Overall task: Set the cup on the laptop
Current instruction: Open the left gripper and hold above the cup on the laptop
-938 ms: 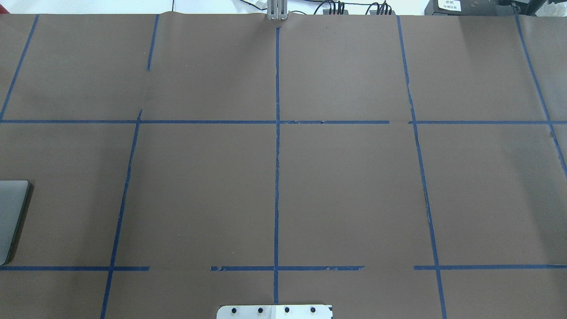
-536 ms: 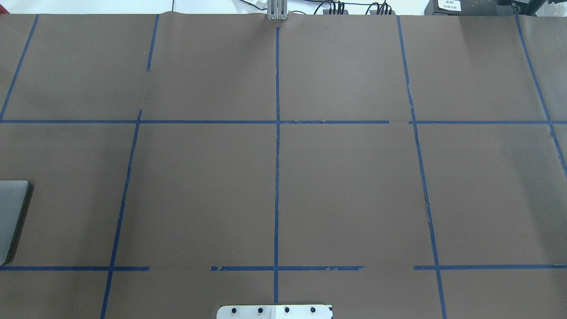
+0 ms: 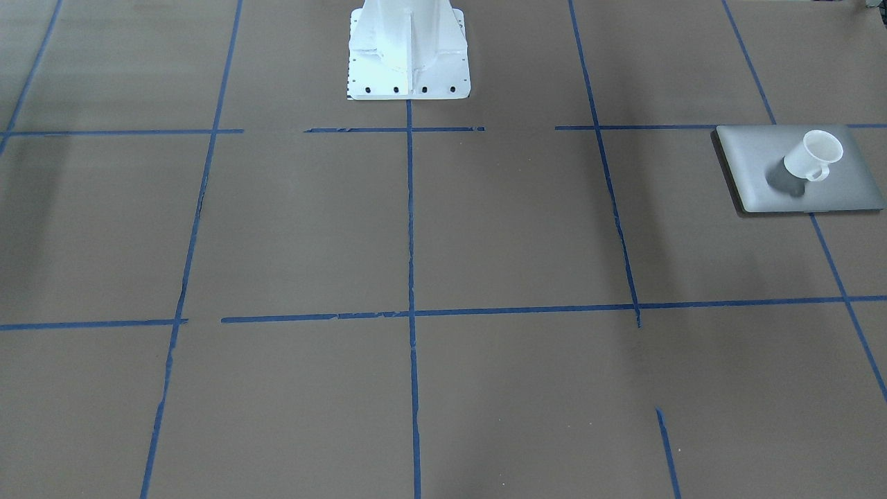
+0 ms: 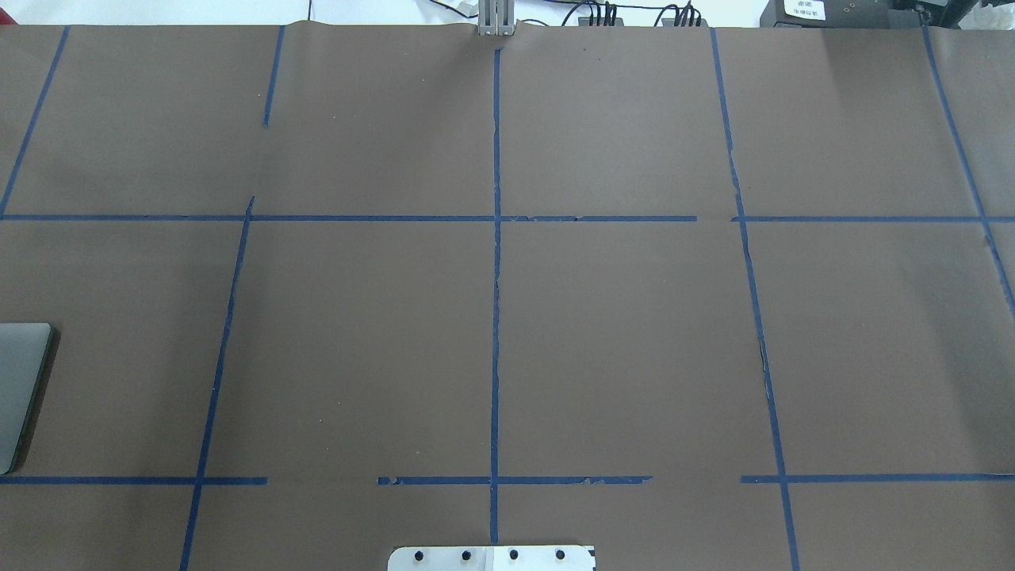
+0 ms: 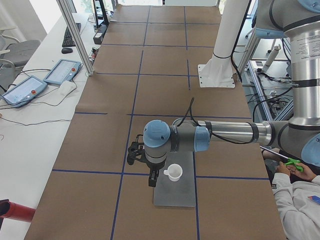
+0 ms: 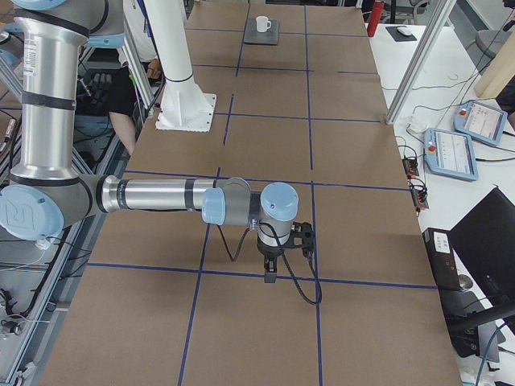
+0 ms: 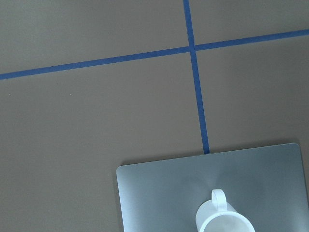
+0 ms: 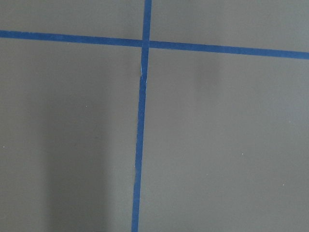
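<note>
The small white cup stands upright on the flat silver-grey laptop, free of any grip. Both also show in the exterior left view, cup on laptop, in the left wrist view, cup on laptop, and far off in the exterior right view. Only the laptop's edge shows overhead. My left gripper hangs just beside the cup; I cannot tell whether it is open. My right gripper hangs over bare table far from the cup; I cannot tell its state.
The table is brown paper with a blue tape grid. The white robot base stands at the table's near middle edge. A seated person is beside the left arm. Teach pendants lie on the side bench.
</note>
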Robot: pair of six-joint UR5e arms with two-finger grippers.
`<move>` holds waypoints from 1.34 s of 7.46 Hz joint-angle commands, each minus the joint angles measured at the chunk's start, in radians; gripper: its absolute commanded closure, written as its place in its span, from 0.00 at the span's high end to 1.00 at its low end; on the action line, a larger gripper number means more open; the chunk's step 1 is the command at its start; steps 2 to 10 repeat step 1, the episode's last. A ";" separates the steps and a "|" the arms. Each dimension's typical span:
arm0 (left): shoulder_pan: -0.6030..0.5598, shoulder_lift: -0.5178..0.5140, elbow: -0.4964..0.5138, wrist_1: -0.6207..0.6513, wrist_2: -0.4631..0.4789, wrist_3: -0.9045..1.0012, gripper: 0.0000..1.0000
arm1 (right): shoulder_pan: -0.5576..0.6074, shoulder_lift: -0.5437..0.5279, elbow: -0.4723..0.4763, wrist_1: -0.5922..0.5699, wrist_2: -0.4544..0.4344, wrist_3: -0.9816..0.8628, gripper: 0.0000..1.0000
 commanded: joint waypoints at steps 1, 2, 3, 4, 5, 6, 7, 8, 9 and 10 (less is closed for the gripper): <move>0.000 -0.004 -0.001 -0.002 0.000 0.002 1.00 | 0.000 0.000 0.000 0.000 -0.001 0.000 1.00; 0.000 -0.004 -0.001 -0.002 0.000 0.002 1.00 | 0.000 0.000 0.000 0.000 -0.001 0.000 1.00; 0.000 -0.004 -0.001 -0.002 0.000 0.002 1.00 | 0.000 0.000 0.000 0.000 -0.001 0.000 1.00; 0.000 -0.004 -0.001 -0.002 0.000 0.002 1.00 | 0.000 0.000 0.000 0.000 -0.001 0.000 1.00; 0.000 -0.004 -0.001 -0.002 0.000 0.002 1.00 | 0.000 0.000 0.000 0.000 -0.001 0.000 1.00; 0.000 -0.004 -0.001 -0.002 0.000 0.002 1.00 | 0.000 0.000 0.000 0.000 -0.001 0.000 1.00; 0.000 -0.004 -0.001 -0.002 0.000 0.002 1.00 | 0.000 0.000 0.000 0.000 -0.001 0.000 1.00; 0.000 -0.004 -0.001 -0.002 0.000 0.002 1.00 | 0.000 0.000 0.000 0.000 -0.001 0.000 1.00; 0.000 -0.004 -0.001 -0.002 0.000 0.002 1.00 | 0.000 0.000 0.000 0.000 -0.001 0.000 1.00; 0.000 -0.004 -0.001 -0.002 0.000 0.002 1.00 | 0.000 0.000 0.000 0.000 -0.001 0.000 1.00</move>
